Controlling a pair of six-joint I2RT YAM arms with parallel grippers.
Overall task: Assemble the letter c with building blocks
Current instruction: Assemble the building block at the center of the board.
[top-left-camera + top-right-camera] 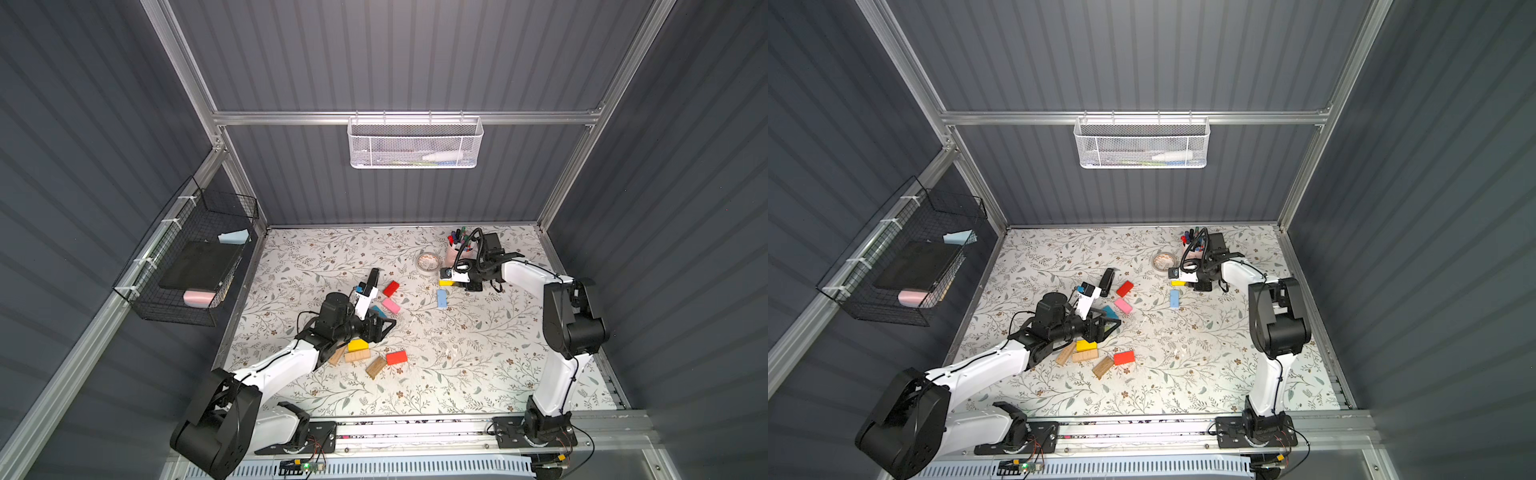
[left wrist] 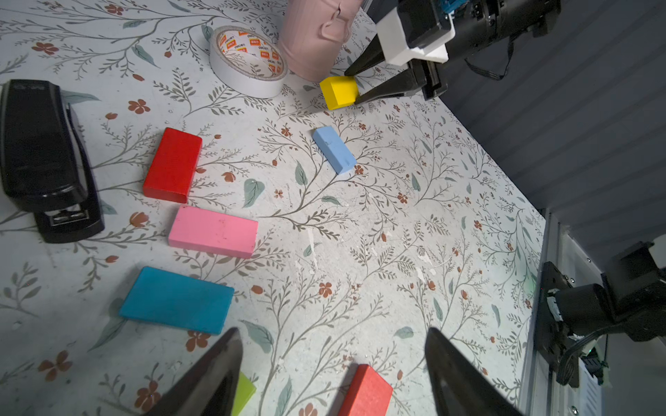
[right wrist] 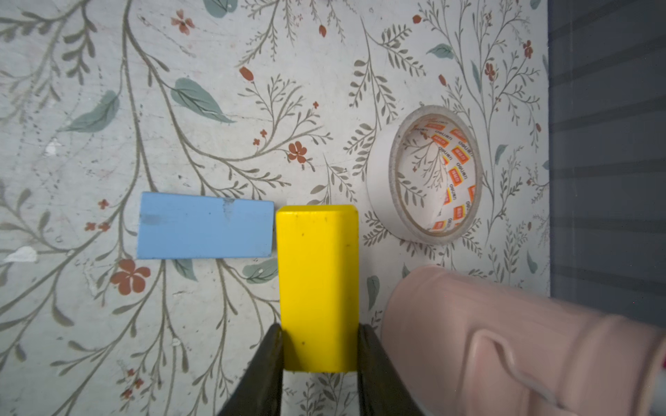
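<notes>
While the left gripper (image 2: pixel 331 333) gapes, right gripper (image 3: pixel 320 329) clamps the yellow block (image 3: pixel 317 266)

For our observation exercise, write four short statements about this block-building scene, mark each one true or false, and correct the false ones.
1. The right end effector is shut on a yellow block. True.
2. The left end effector grips the pink block. False: its jaws stand open and hold nothing, and the pink block lies on the table.
3. The light blue block sits on top of another block. False: it lies flat on the table.
4. The tape roll lies on the table beside the pink cup. True.
</notes>
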